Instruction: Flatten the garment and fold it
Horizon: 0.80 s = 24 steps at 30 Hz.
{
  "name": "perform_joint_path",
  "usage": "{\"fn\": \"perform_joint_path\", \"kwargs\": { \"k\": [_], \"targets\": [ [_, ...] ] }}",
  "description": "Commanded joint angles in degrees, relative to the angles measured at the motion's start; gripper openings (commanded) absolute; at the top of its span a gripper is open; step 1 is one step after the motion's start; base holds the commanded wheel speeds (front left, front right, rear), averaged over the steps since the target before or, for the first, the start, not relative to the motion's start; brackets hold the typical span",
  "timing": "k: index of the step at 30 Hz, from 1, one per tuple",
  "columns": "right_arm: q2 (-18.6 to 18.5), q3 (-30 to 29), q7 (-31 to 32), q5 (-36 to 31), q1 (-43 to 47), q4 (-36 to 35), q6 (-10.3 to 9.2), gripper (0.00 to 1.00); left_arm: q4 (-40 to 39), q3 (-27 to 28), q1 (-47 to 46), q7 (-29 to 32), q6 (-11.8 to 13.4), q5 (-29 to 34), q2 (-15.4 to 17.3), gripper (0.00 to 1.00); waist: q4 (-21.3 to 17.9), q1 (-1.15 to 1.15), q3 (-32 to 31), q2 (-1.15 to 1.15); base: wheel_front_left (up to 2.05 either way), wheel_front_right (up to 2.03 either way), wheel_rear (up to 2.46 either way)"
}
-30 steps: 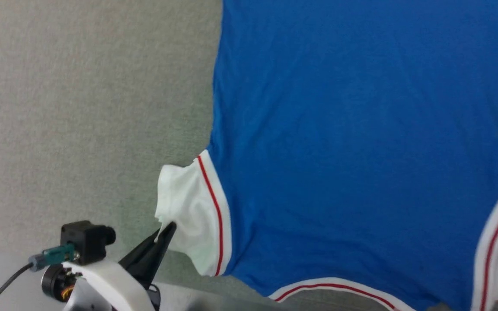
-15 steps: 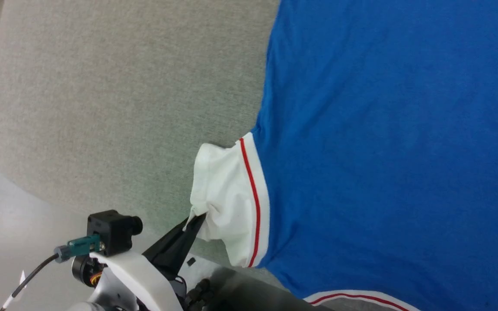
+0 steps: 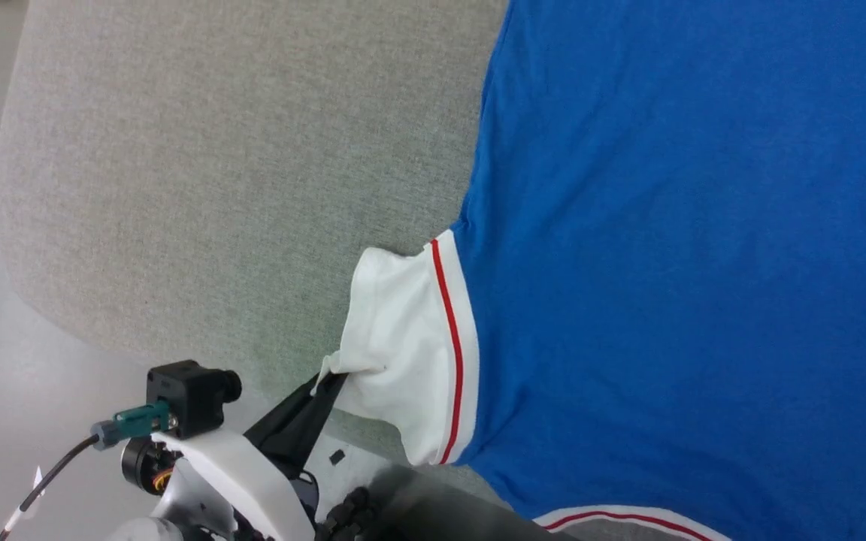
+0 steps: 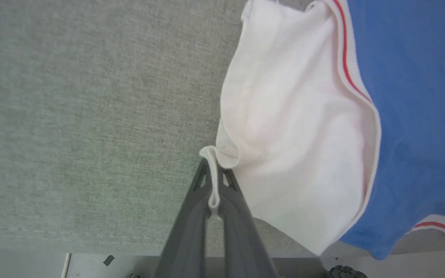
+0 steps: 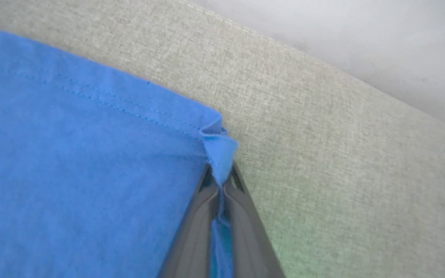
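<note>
1. Garment (image 3: 666, 225) lies spread on the grey fabric tabletop (image 3: 215, 188).
2. Left gripper (image 3: 330, 379) is closed, pinching the white sleeve (image 4: 292, 116) by its edge.
3. Right gripper (image 5: 219, 175) is closed on a blue hem corner (image 5: 218, 148).

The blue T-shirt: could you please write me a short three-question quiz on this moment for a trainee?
1. True or false: the left gripper is shut on the edge of the white sleeve.
2. Which part of the T-shirt does the right gripper pinch? A: the red-striped neck band. B: a blue corner with a stitched hem. C: the white sleeve.
3. In a few words: what does the T-shirt lie on?

Key: 1 true. 2 B. 3 a grey fabric cushion.
</note>
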Motion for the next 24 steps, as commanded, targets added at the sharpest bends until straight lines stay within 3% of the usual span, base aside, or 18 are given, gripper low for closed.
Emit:
{"fn": "perform_joint_path", "kwargs": {
  "k": [1, 12, 19, 24],
  "targets": [
    [-0.5, 0.7, 1.1, 0.4, 5.3, 3.2, -0.04, 0.0, 0.2, 0.3, -0.4, -0.4, 0.3, 0.2, 0.1, 0.0, -2.3, 0.0, -3.2, 0.0, 0.0, 0.0, 0.0],
    [0.5, 1.9, -0.8, 7.2, 21.1, 2.1, -0.04, 0.0, 4.1, 2.1, 4.2, -0.4, 2.2, -2.5, 1.5, 0.0, -11.8, 0.0, -17.8, 0.0, 0.0, 0.0, 0.0],
    [-0.2, 0.8, 1.7, 13.1, 34.2, -7.2, -0.04, 0.0, 6.1, 4.2, 8.3, -1.5, 3.6, -4.2, 2.7, 0.0, -17.7, 0.0, -24.8, 0.0, 0.0, 0.0, 0.0],
    [-0.2, -3.9, 4.4, 15.3, 43.7, -18.0, -0.04, 0.0, 6.0, 6.4, 10.5, -3.1, 4.9, -5.1, 3.4, 0.0, -20.5, 0.0, -28.0, 0.0, 0.0, 0.0, 0.0]
  ]
}}
